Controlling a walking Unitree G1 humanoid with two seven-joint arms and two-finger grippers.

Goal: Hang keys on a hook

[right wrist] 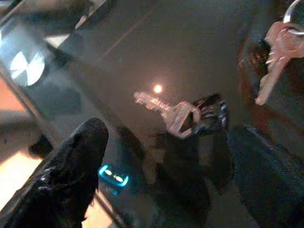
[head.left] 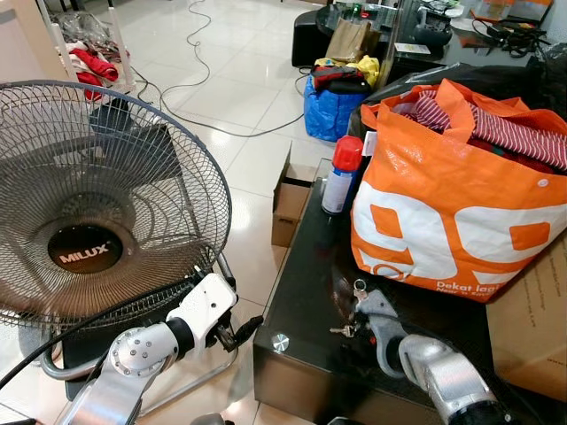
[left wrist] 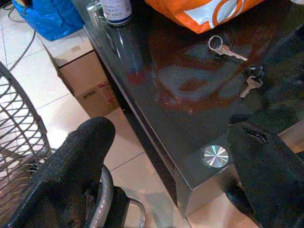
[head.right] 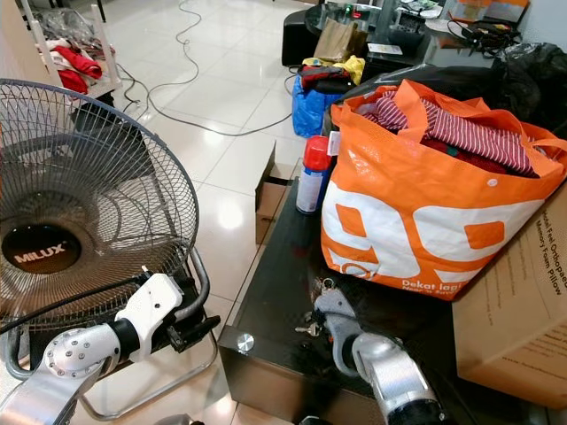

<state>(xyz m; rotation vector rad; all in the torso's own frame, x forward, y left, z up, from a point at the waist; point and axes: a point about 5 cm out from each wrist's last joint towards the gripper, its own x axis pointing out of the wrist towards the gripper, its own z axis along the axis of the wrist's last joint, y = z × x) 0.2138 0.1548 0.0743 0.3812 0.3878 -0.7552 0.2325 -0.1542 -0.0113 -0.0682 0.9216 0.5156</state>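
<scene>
1. Your widest object is the black glass table (head.left: 301, 266), which fills the right half of the scene, with its near left corner carrying a round metal stud (head.left: 280, 342).
2. To your left stands a floor fan (head.left: 97, 204) with a wire grille (its hub reads MILUX), just beside the table's near end.
3. On the table's far right sits an orange shopping bag (head.left: 452, 212) stuffed with striped cloth, and a brown cardboard box (head.left: 532, 319) lies near right of it.
4. A spray can (head.left: 341, 175) with a red cap stands upright just left of the bag, near the table's left edge.
5. Your left gripper (head.left: 239, 335) hangs off the table's near left corner, between fan and table; its fingers (left wrist: 71, 166) stand wide apart and hold nothing.
6. Your right gripper (right wrist: 161, 180) is low over the table's near part, fingers spread wide around nothing, with the keys just beyond the tips.
7. The keys (right wrist: 178, 116) lie flat on the glass near the bag's base: one silver key with a dark fob (right wrist: 211, 111), and a second key on a ring (left wrist: 223, 47) a little farther off.
</scene>
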